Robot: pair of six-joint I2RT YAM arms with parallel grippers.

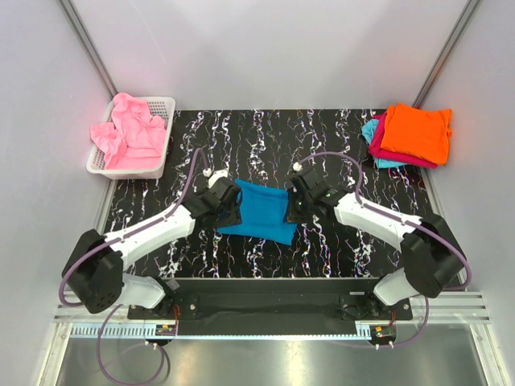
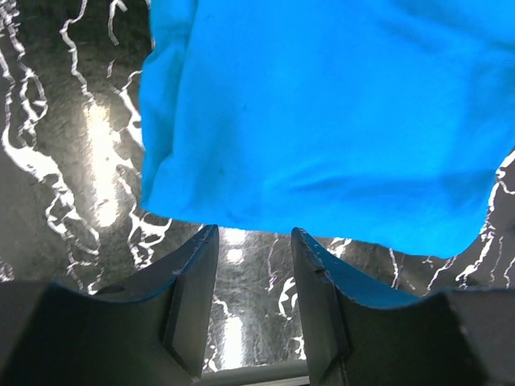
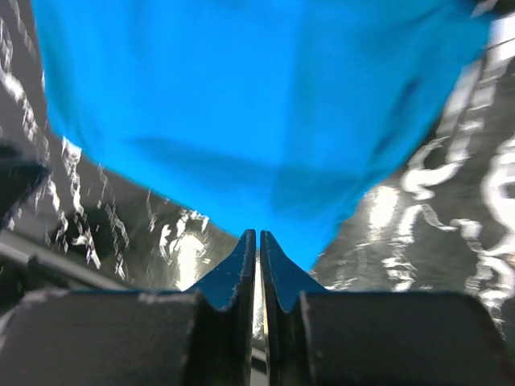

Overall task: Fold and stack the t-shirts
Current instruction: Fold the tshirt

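Noting the teal-blue t-shirt [image 1: 257, 211] lying as a flattened, partly folded rectangle at the middle of the desk [image 1: 338, 145], between the two arms. Reading the left tool [image 2: 254, 235] as spread, holding nothing, sitting just short of the cloth's edge with bare desk showing in the gap. Reading the right tool [image 3: 257, 235] as pressed together at the opposite edge of the shirt; not being able to tell from the wrist view whether a hem is caught there or merely lying beyond. Judging the step in hand as taking hold of both sides, for another fold or for a lift toward the stack. Flagging risks: closing the left tool from here and catching only the top layer, or nothing, so opening the fold on the lift; raising one held side against one free side, so dragging and skewing the shirt; pressing into the hard desk while hunting for the hem; drawing the arms apart and stretching the cloth instead of folding it. Logging surroundings: orange t-shirt [image 1: 417, 131] lying on top of a magenta t-shirt [image 1: 385, 150] and a light cyan t-shirt [image 1: 371, 130] at the far right corner, well apart from the work; pink t-shirts [image 1: 129, 133] heaped unfolded in the white mesh basket [image 1: 166, 133] at the far left. Judging the right arm, sitting on that side, as the one thing in the path from shirt to stack.
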